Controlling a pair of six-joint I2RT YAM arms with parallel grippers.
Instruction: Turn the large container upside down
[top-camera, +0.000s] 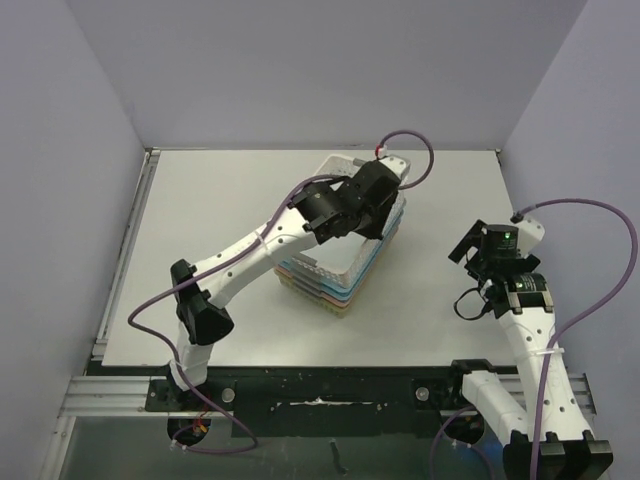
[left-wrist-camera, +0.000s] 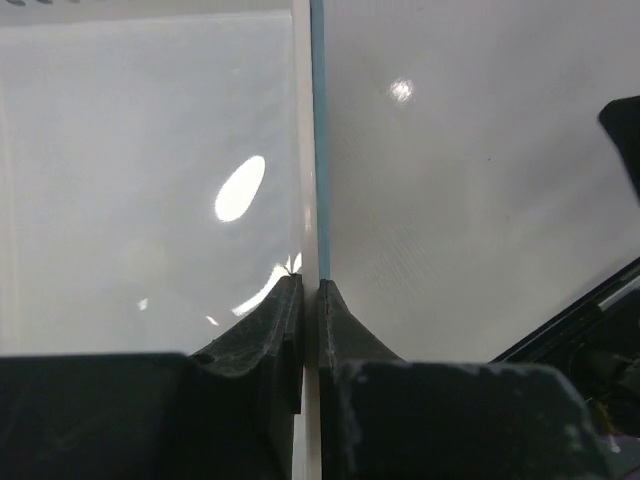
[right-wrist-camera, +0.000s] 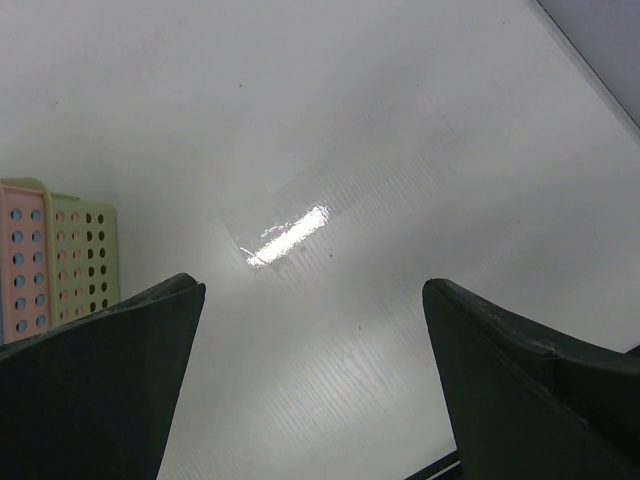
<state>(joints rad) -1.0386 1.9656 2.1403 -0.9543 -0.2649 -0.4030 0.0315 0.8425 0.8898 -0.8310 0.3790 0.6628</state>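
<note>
Your left gripper (top-camera: 372, 203) is pinched tight on a thin white wall (left-wrist-camera: 304, 150), almost certainly the side of the large container (top-camera: 338, 165), though the wrist view is too close to be sure. That white container sits on top of the stack of coloured baskets (top-camera: 335, 295) at the middle of the table (top-camera: 220, 220), with your left arm reaching over it. Your right gripper (right-wrist-camera: 310, 290) hangs with its fingers spread wide and holds nothing, well apart from the stack, over the table's right side.
</note>
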